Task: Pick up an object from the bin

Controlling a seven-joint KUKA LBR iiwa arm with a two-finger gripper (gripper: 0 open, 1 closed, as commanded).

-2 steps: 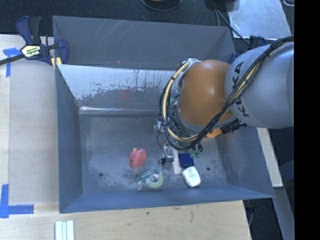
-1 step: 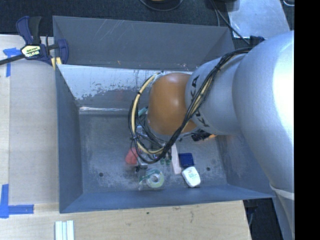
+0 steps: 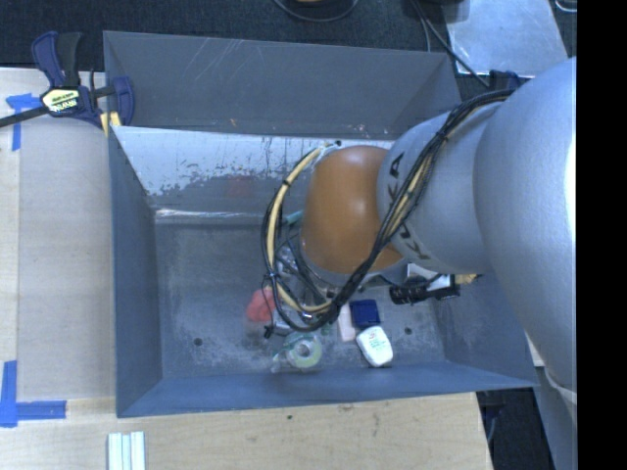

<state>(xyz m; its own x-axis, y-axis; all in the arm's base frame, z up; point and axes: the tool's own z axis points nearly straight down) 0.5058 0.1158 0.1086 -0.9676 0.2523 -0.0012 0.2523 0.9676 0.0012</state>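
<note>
Grey sheet metal slopes down on all four sides to the flat floor of the bin (image 3: 132, 262), and the few loose things it holds lie bunched along the near side of that floor, right of the middle. The arm (image 3: 519, 213) comes in from the right, and its orange cover (image 3: 343, 209) and looped cables (image 3: 277, 209) hang over the floor's middle. They hide the jaws, so it cannot be told whether these are spread, pressed together or pinching anything.

The wrist's low end sits among the cluster. A red thing (image 3: 260, 305) lies just to its left and a greenish ring (image 3: 306, 352) lies flat just nearer, close to the near wall. A blue block (image 3: 364, 312) lies to its right, with a white oval thing (image 3: 375, 347) just nearer than the block. A black-and-white thing (image 3: 421, 290) lies farther right, apart from the rest. Which one is the target cannot be settled from this view; the red thing and the ring are closest.

The likeliest trouble comes from the crowding: closing here could catch two things at once, or nudge one against the near wall and out of reach. The ring, lying flat, offers little to pinch, and the white oval's rounded shell looks apt to slip. The cable loops hang low and could snag or drag a neighbour when the arm lifts.
</note>
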